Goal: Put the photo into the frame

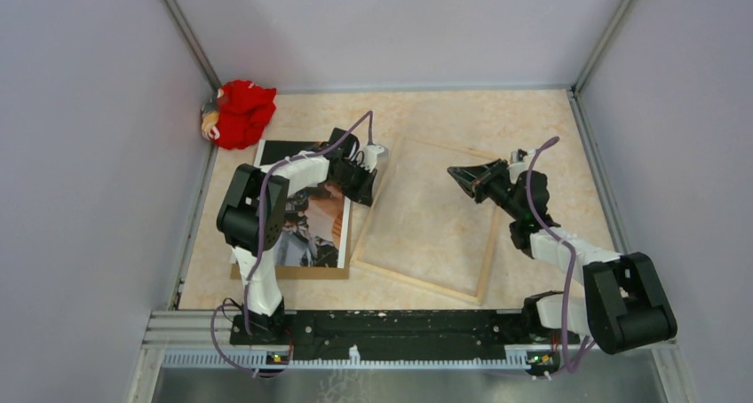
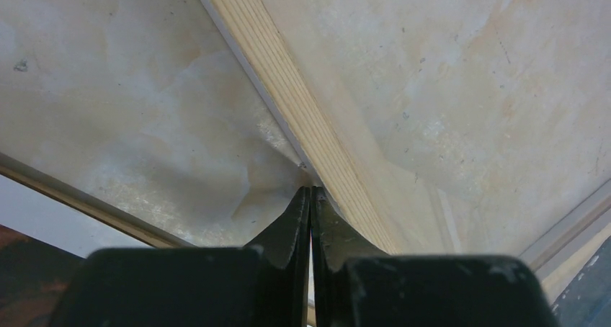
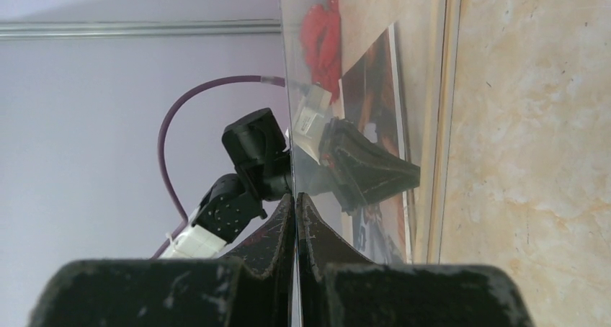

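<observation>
The frame (image 1: 417, 280) lies in the middle of the table, pale wood back up; its wood bar crosses the left wrist view (image 2: 288, 89). The photo (image 1: 321, 230) lies to its left on a brown backing board (image 1: 293, 272), partly under my left arm. It also shows in the right wrist view (image 3: 378, 75). My left gripper (image 1: 368, 183) is at the frame's left edge. Its jaws (image 2: 310, 191) are shut on nothing. My right gripper (image 1: 455, 173) hovers over the frame's far right part, shut (image 3: 294, 196) on the clear pane (image 3: 339, 125).
A red cloth toy (image 1: 241, 112) sits in the back left corner. Grey walls close in the table on the left, back and right. A metal rail (image 1: 382, 327) carrying both arm bases runs along the near edge.
</observation>
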`<state>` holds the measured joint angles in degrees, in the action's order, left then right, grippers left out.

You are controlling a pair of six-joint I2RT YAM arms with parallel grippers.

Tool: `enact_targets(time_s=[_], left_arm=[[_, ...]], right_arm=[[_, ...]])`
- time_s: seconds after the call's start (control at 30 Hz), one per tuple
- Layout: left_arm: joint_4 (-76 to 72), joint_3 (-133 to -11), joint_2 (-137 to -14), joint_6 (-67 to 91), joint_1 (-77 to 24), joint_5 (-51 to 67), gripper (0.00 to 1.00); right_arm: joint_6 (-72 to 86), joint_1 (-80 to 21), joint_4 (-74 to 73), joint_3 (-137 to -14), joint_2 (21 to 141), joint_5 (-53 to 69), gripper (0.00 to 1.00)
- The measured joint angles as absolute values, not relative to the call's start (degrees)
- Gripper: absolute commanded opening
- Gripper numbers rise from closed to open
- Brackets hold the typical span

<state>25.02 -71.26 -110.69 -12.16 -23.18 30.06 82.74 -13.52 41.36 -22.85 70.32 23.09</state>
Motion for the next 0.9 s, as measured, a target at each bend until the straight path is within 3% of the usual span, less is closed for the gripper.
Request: enact_targets(time_s=[0.33,0.67,0.9], left_arm=[[24.6,-71.1,-110.8,-12.1,-23.2,30.9,0.04],[24.4,-71.1,-110.9,-12.1,-23.2,31.3,0.02],[24.4,-71.1,-110.9,-12.1,-23.2,31.3,0.02]], right_arm=[[84.2,-14.9,42.2,-22.9,70.1,22.6,0.0],[83.0,-15.0,35.4,-22.8,56.9,23.7,0.0],[80.4,-15.2,30.0,-23.6,56.2,25.3,0.0]])
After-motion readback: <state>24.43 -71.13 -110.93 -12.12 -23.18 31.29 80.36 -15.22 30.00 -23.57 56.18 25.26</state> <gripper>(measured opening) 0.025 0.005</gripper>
